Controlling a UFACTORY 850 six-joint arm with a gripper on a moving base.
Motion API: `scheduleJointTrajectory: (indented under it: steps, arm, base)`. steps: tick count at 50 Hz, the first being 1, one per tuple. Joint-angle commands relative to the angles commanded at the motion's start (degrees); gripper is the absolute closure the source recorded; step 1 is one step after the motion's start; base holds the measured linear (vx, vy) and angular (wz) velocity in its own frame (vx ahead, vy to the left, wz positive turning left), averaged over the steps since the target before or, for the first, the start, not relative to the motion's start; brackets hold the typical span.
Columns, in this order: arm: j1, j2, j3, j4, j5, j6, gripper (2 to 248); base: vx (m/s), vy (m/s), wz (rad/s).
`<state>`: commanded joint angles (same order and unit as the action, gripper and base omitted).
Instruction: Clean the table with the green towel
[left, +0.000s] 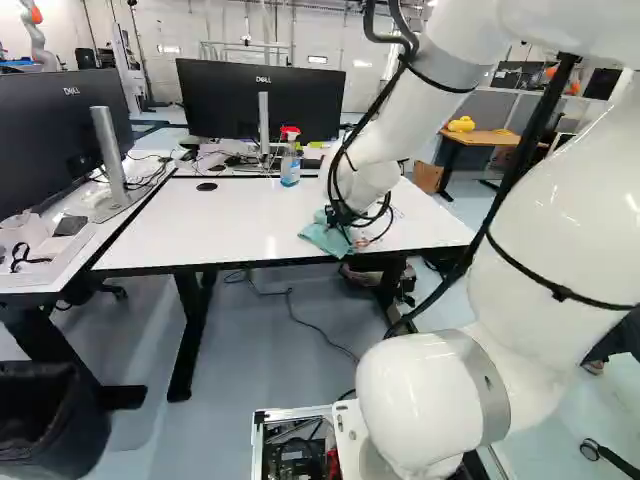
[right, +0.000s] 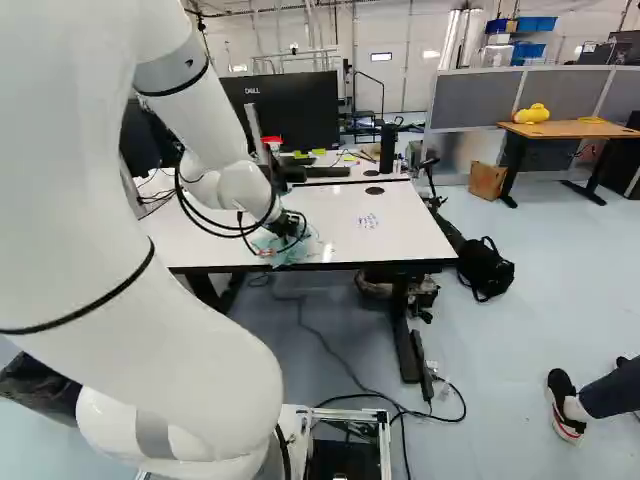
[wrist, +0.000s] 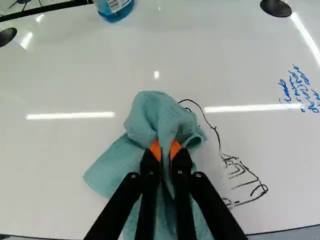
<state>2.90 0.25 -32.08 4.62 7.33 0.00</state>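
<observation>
While the black, orange-padded gripper (wrist: 165, 150) pinches the bunched green cloth towel (wrist: 150, 115) on the glossy white tabletop (wrist: 60, 75), wiping looks unfinished: black scrawl (wrist: 239, 170) lies at the gripper's four o'clock, blue handwriting (wrist: 298, 89) at two.

One towel (wrist: 110, 167), one bottle (wrist: 117, 10), two grommets (wrist: 276, 7).

On the table (left: 160, 225), the towel (wrist: 152, 112) lies before the bottle (left: 290, 168) and apparently partly over the drawn marks (wrist: 241, 175).
</observation>
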Motion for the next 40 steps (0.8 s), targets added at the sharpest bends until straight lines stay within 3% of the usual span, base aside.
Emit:
scheduleJointTrajectory:
  steps: [27,40]
  arm:
    - [-3.09,-7.02,-7.44,0.0,0.0,0.0,210]
    - [-5.5,-7.04,-7.46,0.0,0.0,0.0,210]
  base:
    - [0.0,0.0,0.0]
    - [0.0,0.0,0.0]
